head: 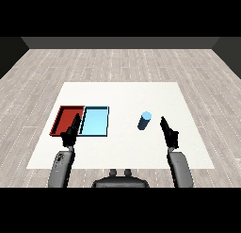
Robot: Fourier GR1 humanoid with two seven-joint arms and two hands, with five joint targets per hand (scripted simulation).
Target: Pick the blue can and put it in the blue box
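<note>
Two grey forearms rise from the lower corners of the view, smooth and rounded, each ending in a black robot hand. On the left side, the left robot hand (69, 134) sits over the near edge of the trays, about where the red one meets the blue one; its fingers point straight up the bench, relaxed and holding nothing. On the right side, the right robot hand (169, 131) hovers over bare bench, its fingers likewise straight and apart from any object.

Both hands lie above a flat, white, rectangular bench (127, 152) with a plain matte surface. Towards its left side lie two shallow rectangular trays, touching side by side. A red tray (63, 115) is the outer one, with a dark rim and a red floor. A light blue tray (96, 120) lies just to its right, with a dark rim and a pale, smooth floor; nothing rests inside it.

A blue can (144, 120) stands on the bench between the blue tray and the right robot hand, near that hand but not touching it. It is a small cylinder with a dark blue side and a lighter blue round top.

Beyond the bench, the floor (122, 62) is made of pale grey wooden planks.
</note>
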